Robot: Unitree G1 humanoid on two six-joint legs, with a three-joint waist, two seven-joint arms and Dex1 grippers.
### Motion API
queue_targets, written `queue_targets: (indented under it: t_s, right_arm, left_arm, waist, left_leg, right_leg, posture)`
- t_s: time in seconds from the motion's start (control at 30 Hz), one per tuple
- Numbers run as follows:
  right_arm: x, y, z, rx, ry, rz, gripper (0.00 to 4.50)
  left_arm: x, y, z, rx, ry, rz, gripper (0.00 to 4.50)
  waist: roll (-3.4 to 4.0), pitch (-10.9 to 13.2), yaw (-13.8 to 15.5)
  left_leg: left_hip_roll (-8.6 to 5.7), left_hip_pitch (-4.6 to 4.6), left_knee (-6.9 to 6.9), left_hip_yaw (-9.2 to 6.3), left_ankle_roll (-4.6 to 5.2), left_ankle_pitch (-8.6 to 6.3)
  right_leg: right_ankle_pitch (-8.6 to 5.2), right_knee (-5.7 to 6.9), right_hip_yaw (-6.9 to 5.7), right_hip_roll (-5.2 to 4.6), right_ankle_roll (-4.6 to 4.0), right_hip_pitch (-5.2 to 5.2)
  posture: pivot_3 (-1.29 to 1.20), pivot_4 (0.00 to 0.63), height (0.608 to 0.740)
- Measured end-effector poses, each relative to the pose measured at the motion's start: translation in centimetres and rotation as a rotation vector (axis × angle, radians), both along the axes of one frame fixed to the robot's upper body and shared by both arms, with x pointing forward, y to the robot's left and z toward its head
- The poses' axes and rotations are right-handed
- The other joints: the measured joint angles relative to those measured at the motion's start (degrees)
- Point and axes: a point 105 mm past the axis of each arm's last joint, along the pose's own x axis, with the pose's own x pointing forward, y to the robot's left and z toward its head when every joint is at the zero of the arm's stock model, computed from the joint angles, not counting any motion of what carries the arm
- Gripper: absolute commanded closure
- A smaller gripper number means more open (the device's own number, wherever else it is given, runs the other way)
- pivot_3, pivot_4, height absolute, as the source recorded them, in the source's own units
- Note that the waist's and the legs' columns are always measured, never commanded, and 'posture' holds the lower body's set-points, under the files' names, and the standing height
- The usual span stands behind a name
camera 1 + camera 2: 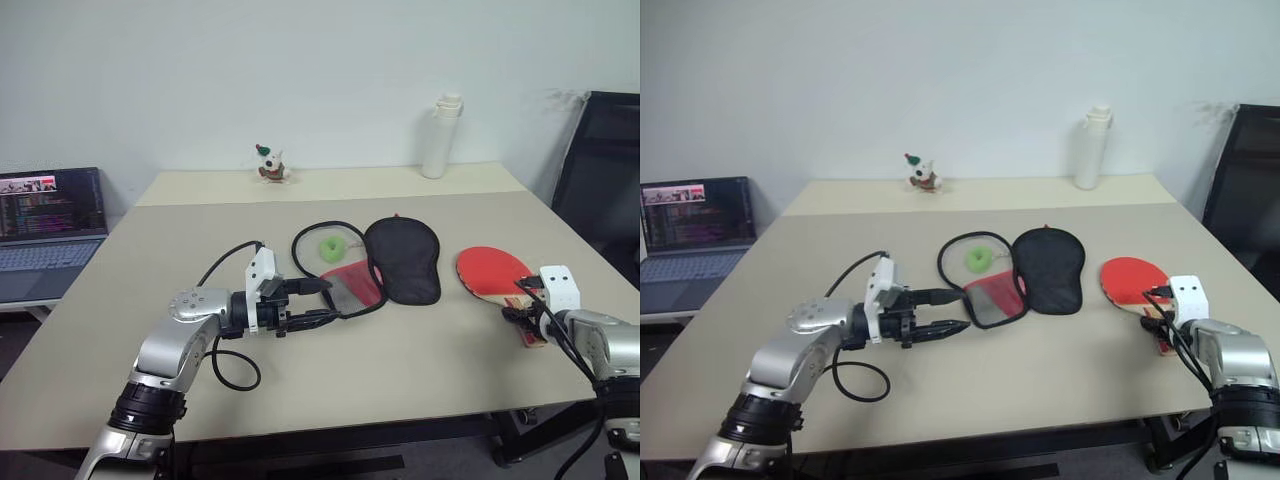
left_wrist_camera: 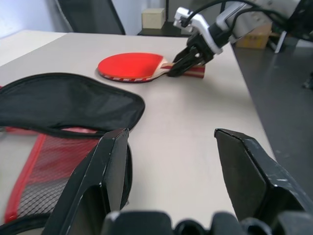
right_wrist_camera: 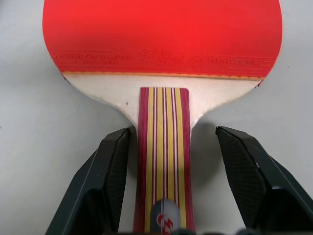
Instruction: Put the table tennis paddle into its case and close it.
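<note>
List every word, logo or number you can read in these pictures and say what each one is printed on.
Nothing can be read with certainty.
Red rubber face of the wooden-handled table tennis paddle: a band of small print and round marks along its lower edge, too blurred to quote.
Paddle handle end: a small round badge, cut off and unreadable.
Open laptop screen: lines of coloured text, too small to read.
White bottle: no text made out.

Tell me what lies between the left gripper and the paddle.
The open case lies between the left gripper and the paddle, then bare table; the left eye view shows it.
</note>
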Motion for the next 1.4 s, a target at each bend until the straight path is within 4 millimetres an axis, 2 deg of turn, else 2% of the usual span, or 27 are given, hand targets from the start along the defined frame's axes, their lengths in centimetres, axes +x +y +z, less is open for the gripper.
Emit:
queue_targets:
  t_s: [0.07,0.1,0.17,0.3,0.33,0.53,0.6,0.73,0.8,0.87,0.93,1.07,1.17,1.3,1.4]
  right_arm:
    - [0.2,0.0,0.0,0.0,0.0,0.0,1.47]
    - [0.3,-0.1,0.0,0.001,-0.003,0.001,1.76]
    - [0.4,0.1,-0.1,0.006,-0.005,0.004,2.03]
    - [0.7,0.4,-0.2,0.011,-0.017,0.004,3.25]
    - [0.7,0.4,-0.2,0.009,-0.02,0.001,3.38]
    - [1.2,-0.3,0.3,0.011,-0.025,-0.044,3.38]
    - [1.5,-0.8,1.4,0.004,-0.045,-0.077,3.38]
    - [2.7,-1.0,5.4,0.021,-0.148,-0.12,3.38]
    - [3.5,0.4,7.6,0.033,-0.217,-0.102,3.38]
    - [4.1,2.6,8.5,0.063,-0.257,-0.066,3.38]
    - [4.6,5.4,8.1,0.105,-0.257,-0.017,3.38]
    - [5.3,10.1,6.1,0.172,-0.2,0.041,3.38]
    - [6.1,13.1,6.0,0.206,-0.188,0.084,3.38]
    - [7.6,15.0,7.1,0.21,-0.228,0.103,3.38]
    - [8.5,15.6,6.6,0.199,-0.225,0.097,3.38]
  left_arm:
    - [-0.1,-0.1,0.4,-0.007,-0.009,-0.008,1.45]
    - [-0.1,-0.2,0.5,-0.01,-0.014,-0.011,1.45]
    - [-0.1,-0.2,0.5,-0.009,-0.012,-0.011,1.45]
    - [-0.1,-0.2,0.5,-0.008,-0.003,-0.008,1.45]
    - [-0.1,-0.2,0.5,-0.008,-0.003,-0.007,1.45]
    - [-0.3,-0.2,0.7,-0.012,-0.017,0.009,1.45]
    - [-0.5,-0.1,0.5,-0.018,-0.012,0.019,1.45]
    - [-0.7,0.3,0.2,-0.018,0.002,0.038,1.45]
    - [-0.7,0.3,0.2,-0.018,0.003,0.044,1.45]
    - [-0.7,0.3,0.2,-0.018,0.003,0.045,1.45]
    - [-0.7,0.3,0.2,-0.018,0.002,0.045,1.45]
    - [-0.7,0.3,0.2,-0.016,0.002,0.047,1.45]
    - [-0.8,0.3,0.1,-0.015,0.004,0.045,1.45]
    - [-0.9,0.2,0.0,-0.016,0.004,0.047,1.45]
    - [-0.8,0.2,0.0,-0.018,0.003,0.054,1.45]
  waist:
    - [-0.02,0.0,-0.1]
    - [-0.03,0.0,-0.1]
    - [-0.04,0.0,-0.1]
    - [-0.09,-0.1,-0.1]
    - [-0.11,-0.1,-0.1]
    - [-0.12,-0.1,-0.1]
    - [0.03,0.0,-0.1]
    - [0.1,0.1,-0.1]
    - [0.1,0.1,-0.1]
    - [0.1,0.1,-0.1]
    - [0.1,0.1,-0.1]
    - [0.12,0.1,0.0]
    - [0.14,0.1,-0.1]
    - [0.13,0.1,0.0]
    - [0.13,0.1,0.2]
  left_leg:
    - [0.0,0.03,0.0,0.04,0.0,0.0]
    - [-0.01,0.05,0.0,0.06,0.0,0.0]
    - [-0.01,0.09,0.0,0.1,0.0,0.0]
    - [-0.01,0.12,0.01,0.22,0.0,0.0]
    - [-0.01,0.12,0.01,0.27,0.0,0.0]
    - [-0.03,0.06,0.03,0.46,0.0,0.0]
    - [-0.08,-0.09,0.02,0.55,0.0,0.0]
    - [-0.04,-0.31,-0.04,0.57,0.0,0.0]
    - [-0.03,-0.34,-0.06,0.52,0.0,0.0]
    - [-0.01,-0.33,-0.06,0.45,0.0,0.0]
    - [0.02,-0.33,-0.06,0.39,0.0,0.0]
    - [0.07,-0.39,-0.06,0.46,0.0,0.0]
    - [0.03,-0.47,-0.05,0.56,0.0,0.0]
    - [0.01,-0.6,-0.06,0.57,0.0,0.0]
    - [0.01,-0.63,-0.05,0.58,0.0,0.0]
  right_leg:
    - [0.02,0.0,0.08,0.0,0.04,0.0]
    - [0.03,0.0,0.15,0.0,0.05,0.0]
    - [0.05,0.0,0.45,0.0,0.09,0.0]
    - [0.12,-0.02,0.67,0.0,0.2,0.0]
    - [0.14,-0.04,0.74,-0.01,0.24,0.0]
    - [0.26,-0.17,0.93,-0.22,0.45,-0.06]
    - [0.29,-0.18,0.95,-0.27,0.53,-0.21]
    - [0.3,-0.21,0.99,-0.23,0.54,-0.48]
    - [0.29,-0.21,1.03,-0.12,0.52,-0.51]
    - [0.28,-0.2,1.01,-0.04,0.5,-0.51]
    - [0.26,-0.16,0.97,-0.01,0.47,-0.51]
    - [0.27,-0.14,1.01,-0.09,0.46,-0.59]
    - [0.44,-0.13,1.0,-0.17,0.22,-0.71]
    - [0.45,-0.15,0.97,-0.19,0.2,-0.86]
    - [0.46,-0.15,0.98,-0.2,0.19,-0.9]
  posture:
    - [0.0,0.15,0.74]
    - [0.0,0.15,0.74]
    - [0.0,0.15,0.74]
    - [0.0,0.15,0.74]
    - [0.0,0.15,0.74]
    - [0.0,0.15,0.74]
    - [0.0,0.15,0.74]
    - [0.0,0.15,0.74]
    - [0.0,0.15,0.74]
    - [0.0,0.15,0.74]
    - [0.0,0.15,0.74]
    - [0.0,0.15,0.74]
    - [0.0,0.15,0.74]
    - [0.0,0.15,0.74]
    - [0.0,0.15,0.74]
